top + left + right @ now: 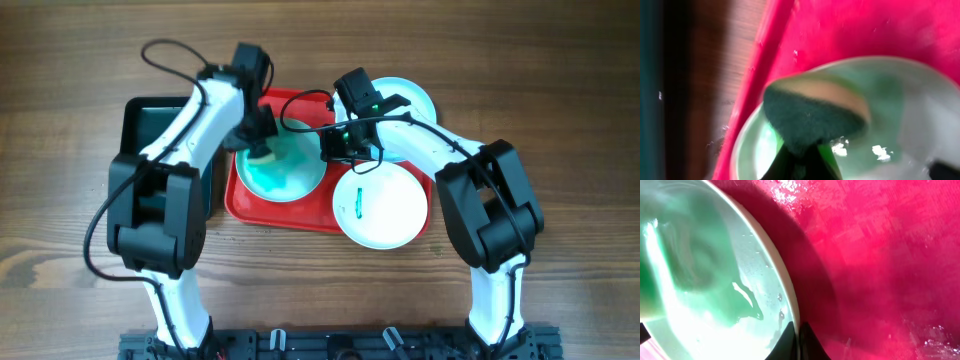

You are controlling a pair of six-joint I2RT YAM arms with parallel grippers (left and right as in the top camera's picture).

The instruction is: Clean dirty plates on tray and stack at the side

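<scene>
Overhead, the left end effector (pixel 262 138) is clamped on a sponge (pixel 815 117) pressed to a dirty plate (pixel 288 170) lying in the red tray (pixel 275 215), while the right end effector (pixel 799 341) pinches that plate's rim.

The tray (pixel 262 212) is red, its plate (pixel 295 172) aqua-green, the sponge (pixel 810 120) dark green, the front plate (pixel 390 208) white, green-streaked.
</scene>
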